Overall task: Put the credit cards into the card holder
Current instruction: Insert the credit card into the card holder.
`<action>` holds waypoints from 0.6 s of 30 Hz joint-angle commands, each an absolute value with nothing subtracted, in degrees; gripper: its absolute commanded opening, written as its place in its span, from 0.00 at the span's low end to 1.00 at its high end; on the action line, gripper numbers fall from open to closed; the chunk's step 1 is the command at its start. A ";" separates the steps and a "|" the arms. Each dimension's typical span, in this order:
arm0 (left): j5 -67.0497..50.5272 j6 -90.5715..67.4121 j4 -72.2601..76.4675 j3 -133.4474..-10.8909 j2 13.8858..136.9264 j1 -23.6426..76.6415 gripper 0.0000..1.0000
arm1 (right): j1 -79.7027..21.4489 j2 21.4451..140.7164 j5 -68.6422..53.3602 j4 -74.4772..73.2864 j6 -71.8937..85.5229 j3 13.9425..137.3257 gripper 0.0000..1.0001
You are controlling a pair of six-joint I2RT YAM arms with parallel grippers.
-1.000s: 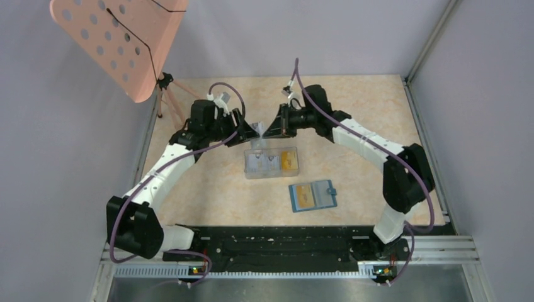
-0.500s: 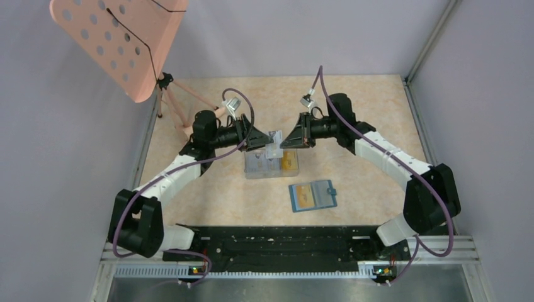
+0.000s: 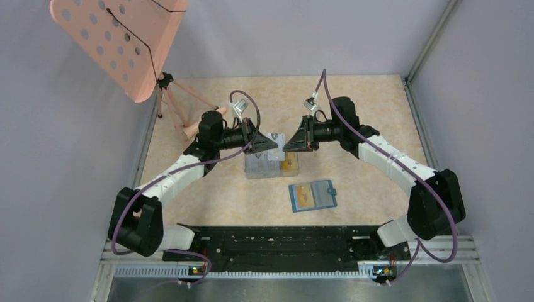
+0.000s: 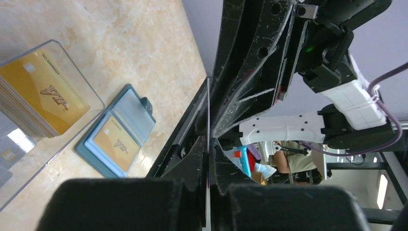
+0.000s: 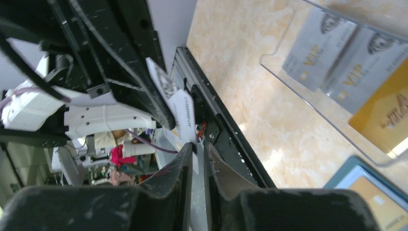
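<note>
Lower left of the left wrist view: I am looking at a clear, glossy plastic box [image 4: 86, 108] with shiny gold cards [image 4: 45, 94]. Beside it, the card holder [image 4: 129, 108] is showing matt teal edging and filmy pockets. The table [image 4: 120, 43] is appearing as smooth marbled laminate. The left gripper [image 4: 208, 144] is reading as scuffed black plastic; the pale card [image 5: 185, 115] is appearing smooth and printed.

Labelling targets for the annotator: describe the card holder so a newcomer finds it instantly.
On the marbled tabletop, find the clear plastic box; toward the near edge, slightly right, lies the card holder. Unlike the box, it is flat, teal-blue, open, one orange card tucked inside.
</note>
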State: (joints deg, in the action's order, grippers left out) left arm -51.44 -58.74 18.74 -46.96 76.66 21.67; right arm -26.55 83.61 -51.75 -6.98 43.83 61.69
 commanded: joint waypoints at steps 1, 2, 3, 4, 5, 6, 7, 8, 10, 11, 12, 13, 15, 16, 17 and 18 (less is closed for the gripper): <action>-46.71 -52.03 9.99 -51.80 76.72 25.44 0.00 | -23.23 79.63 -45.54 -13.76 38.97 59.23 0.21; -45.20 -51.84 9.32 -51.96 77.07 26.49 0.00 | -22.15 78.65 -44.35 -15.86 37.72 58.38 0.26; -43.93 -52.30 9.35 -51.76 77.53 27.70 0.00 | -20.91 77.58 -42.96 -17.66 36.48 57.33 0.30; -42.40 -53.26 9.77 -51.46 78.05 28.94 0.00 | -19.37 76.43 -41.65 -19.55 35.26 55.87 0.34; -41.11 -54.62 11.12 -50.82 78.73 30.19 0.00 | -17.86 75.22 -40.66 -21.31 34.32 54.53 0.37; -39.96 -56.30 12.82 -50.04 79.38 31.45 0.00 | -15.89 73.95 -39.52 -22.81 33.37 52.76 0.39; -38.97 -58.07 15.21 -49.15 80.24 32.70 0.00 | -14.01 72.61 -38.58 -24.51 32.41 50.96 0.41; -37.95 -60.12 17.42 -48.45 81.17 34.21 0.00 | -12.11 71.47 -37.49 -26.07 31.07 49.39 0.43; -35.90 -61.79 19.72 -47.54 83.00 37.09 0.00 | -8.49 69.32 -35.63 -29.06 29.28 46.16 0.47; -34.92 -62.46 20.26 -47.27 83.88 38.54 0.00 | -6.97 68.44 -34.65 -30.47 28.55 44.55 0.48; -33.72 -63.09 20.40 -47.16 84.82 39.97 0.00 | -5.76 67.66 -33.69 -31.71 28.04 43.14 0.51; -32.81 -63.65 20.75 -47.01 85.81 41.45 0.00 | -4.96 67.11 -32.73 -32.79 27.58 41.89 0.52; -31.68 -64.53 20.95 -46.98 87.62 43.89 0.00 | -4.54 66.04 -30.98 -34.00 27.28 39.52 0.54; -31.15 -64.90 20.34 -46.94 88.37 44.73 0.00 | -4.49 65.67 -30.27 -34.20 27.51 38.49 0.54; -30.62 -65.27 20.13 -46.57 89.05 45.34 0.00 | -4.51 65.39 -29.85 -34.12 27.63 37.44 0.55; -29.87 -65.87 20.38 -45.94 89.63 45.99 0.00 | -4.53 65.20 -29.51 -33.66 28.01 36.35 0.55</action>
